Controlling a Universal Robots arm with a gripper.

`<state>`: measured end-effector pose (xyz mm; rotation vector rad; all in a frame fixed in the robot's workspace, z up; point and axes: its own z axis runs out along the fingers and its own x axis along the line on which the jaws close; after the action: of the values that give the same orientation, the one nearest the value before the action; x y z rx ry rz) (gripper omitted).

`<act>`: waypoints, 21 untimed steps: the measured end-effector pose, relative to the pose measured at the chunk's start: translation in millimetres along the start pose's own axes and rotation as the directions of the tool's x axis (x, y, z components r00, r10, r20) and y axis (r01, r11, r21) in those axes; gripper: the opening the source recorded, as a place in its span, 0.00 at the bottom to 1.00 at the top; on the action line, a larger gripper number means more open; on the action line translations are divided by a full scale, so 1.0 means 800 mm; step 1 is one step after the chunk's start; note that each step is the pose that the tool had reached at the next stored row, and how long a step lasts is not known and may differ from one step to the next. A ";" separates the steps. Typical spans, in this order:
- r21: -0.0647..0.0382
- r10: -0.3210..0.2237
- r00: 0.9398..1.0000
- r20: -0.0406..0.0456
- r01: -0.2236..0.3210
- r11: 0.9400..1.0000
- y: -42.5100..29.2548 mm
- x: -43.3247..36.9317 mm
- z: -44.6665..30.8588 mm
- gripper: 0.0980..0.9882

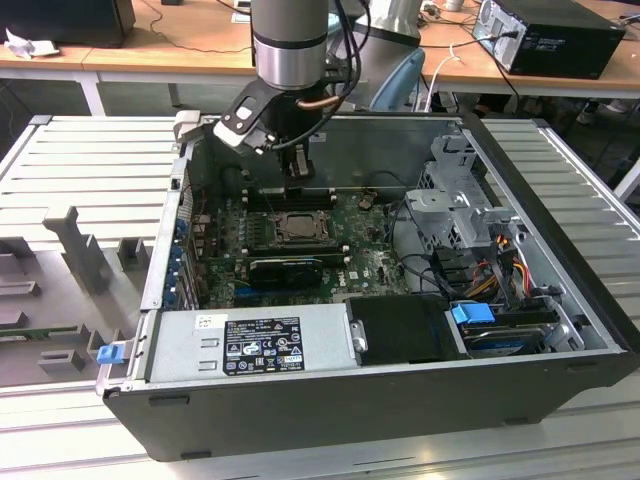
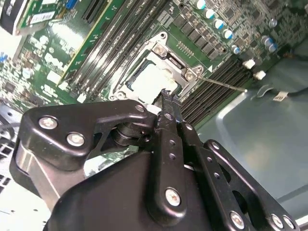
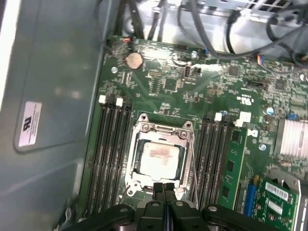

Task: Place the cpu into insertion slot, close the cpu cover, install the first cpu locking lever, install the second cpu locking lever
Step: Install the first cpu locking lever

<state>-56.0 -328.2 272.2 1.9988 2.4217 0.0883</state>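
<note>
Slatted grey metal counter (image 1: 90,160), wooden desks (image 1: 150,55) behind. On it stands an open computer case (image 1: 400,400) with the green motherboard (image 3: 168,86) lying flat inside, a steel case wall (image 3: 48,96) close along one board edge and black cables (image 3: 231,29) bunched past another. Cpu (image 3: 159,158) sits mid-board, framed by the cpu cover (image 3: 132,154) lying flat over it, with memory slots (image 3: 110,154) flanking both sides and one thin locking lever (image 2: 226,84) jutting free over the slots. Tool (image 3: 164,188) hangs close over the cover's edge, fingers pressed together, pinching nothing.
</note>
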 end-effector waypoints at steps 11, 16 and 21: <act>0.010 -0.338 0.941 -0.015 0.338 0.941 -0.0005 0.000 0.0002 0.01; 0.011 -0.396 0.918 -0.019 0.396 0.918 -0.0005 0.000 0.0002 0.01; 0.012 -0.435 0.900 -0.021 0.435 0.900 -0.0005 0.000 0.0002 0.01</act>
<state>-56.4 -328.3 272.0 1.4122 2.8176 0.0848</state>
